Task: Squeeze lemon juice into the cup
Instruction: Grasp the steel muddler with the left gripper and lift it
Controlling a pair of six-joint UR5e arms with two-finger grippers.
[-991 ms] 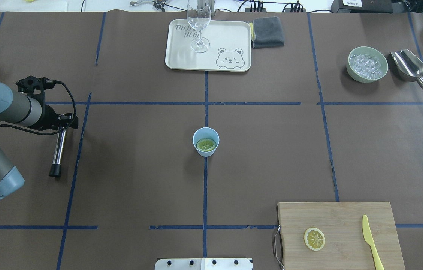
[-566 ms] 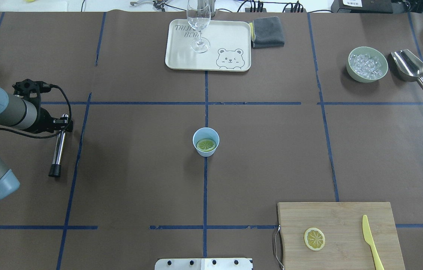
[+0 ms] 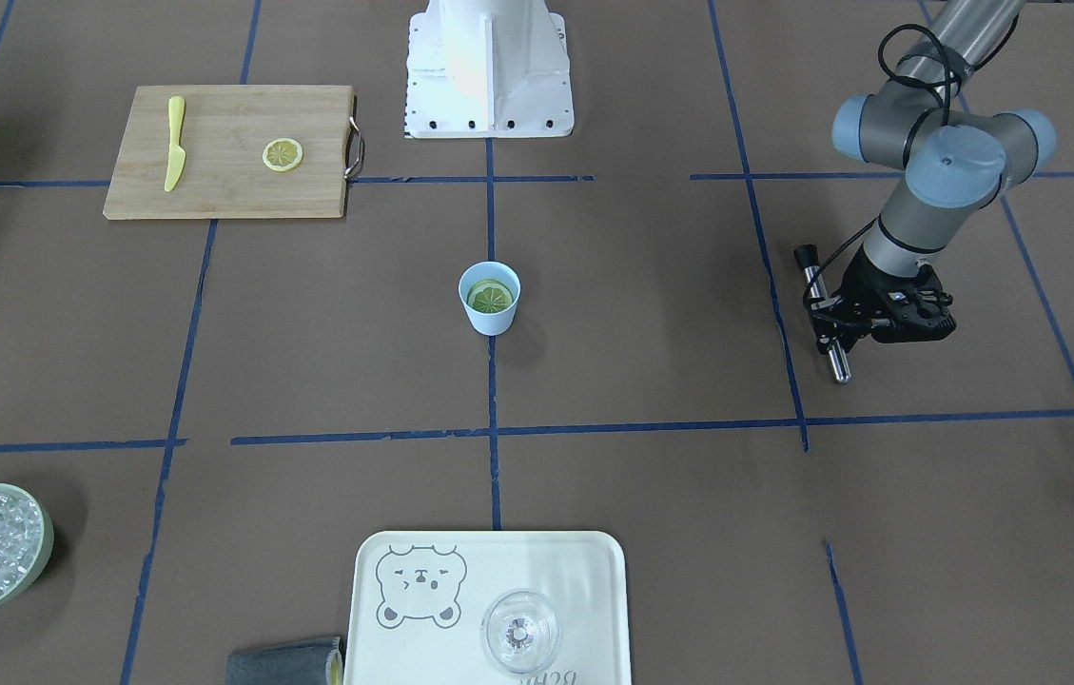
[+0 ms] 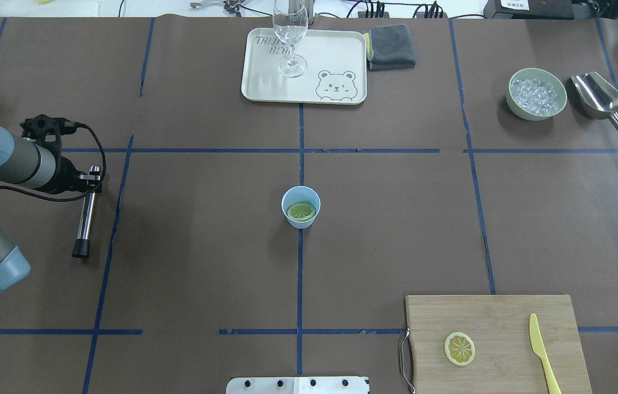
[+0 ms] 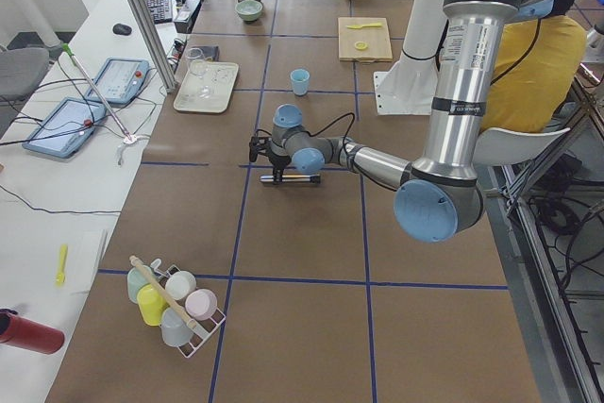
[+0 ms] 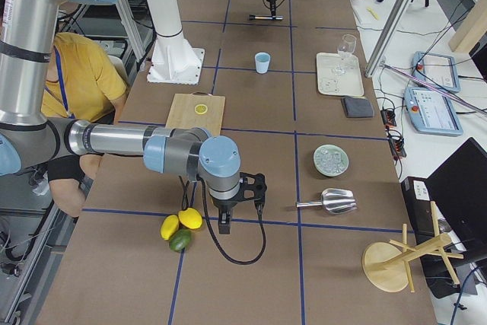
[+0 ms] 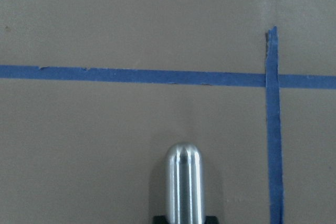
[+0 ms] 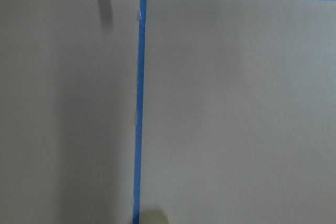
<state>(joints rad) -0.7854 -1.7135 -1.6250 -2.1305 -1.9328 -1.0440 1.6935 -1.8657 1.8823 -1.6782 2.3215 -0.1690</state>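
Lemon (image 4: 301, 211) sits in the cup (image 4: 300, 193); left pincer (image 4: 91, 180) straddles a rod (image 4: 85, 219), perhaps gripping; right pincer (image 6: 242, 205) is open and empty.

matt plastic cup (image 4: 299, 195), wooden board (image 4: 495, 323)

Brown table (image 4: 204, 262), blue tape grid (image 4: 299, 284)

Brown-papered table (image 4: 199, 262), blue tape grid (image 4: 232, 150); on it: cup (image 4: 300, 221) centre, cutting board (image 4: 500, 323), tray (image 4: 330, 49), grey cloth (image 4: 392, 46), ice bowl (image 4: 527, 116), scoop (image 4: 599, 96)
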